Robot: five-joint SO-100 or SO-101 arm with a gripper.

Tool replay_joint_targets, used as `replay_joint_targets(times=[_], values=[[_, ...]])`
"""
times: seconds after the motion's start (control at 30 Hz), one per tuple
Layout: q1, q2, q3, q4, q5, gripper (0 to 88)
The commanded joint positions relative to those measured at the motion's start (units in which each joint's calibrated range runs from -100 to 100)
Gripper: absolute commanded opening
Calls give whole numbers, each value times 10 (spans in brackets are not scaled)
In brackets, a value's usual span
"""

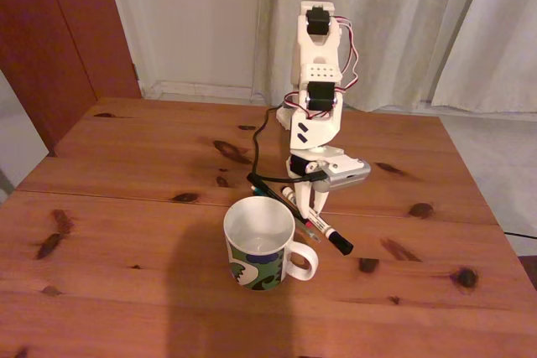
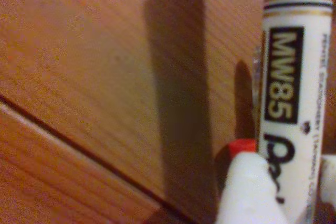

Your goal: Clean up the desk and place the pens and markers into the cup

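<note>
On the desk, just behind the cup, lie the pens and markers. The white marker with a black cap slants toward the front right. A black pen and a thin teal pen lie to its left, near the cup's rim. My gripper reaches down onto the marker's barrel. In the wrist view the gripper has one white fingertip on each side of the marker, shut on it. A red pen end shows beside the fingertip, over the desk.
The white cup stands upright, handle to the right, with nothing visible inside. The arm's base stands at the back centre with a black cable running to its left. Curtains hang behind the desk. Bare wood lies to the left, right and front.
</note>
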Motion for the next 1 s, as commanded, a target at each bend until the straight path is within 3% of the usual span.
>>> replay_joint_targets(times=[0.0, 0.53, 0.97], values=[[3, -56, -42, -10, -2, 8], [27, -197, -43, -12, -17, 8], [92, -238, -43, -163, -75, 8]])
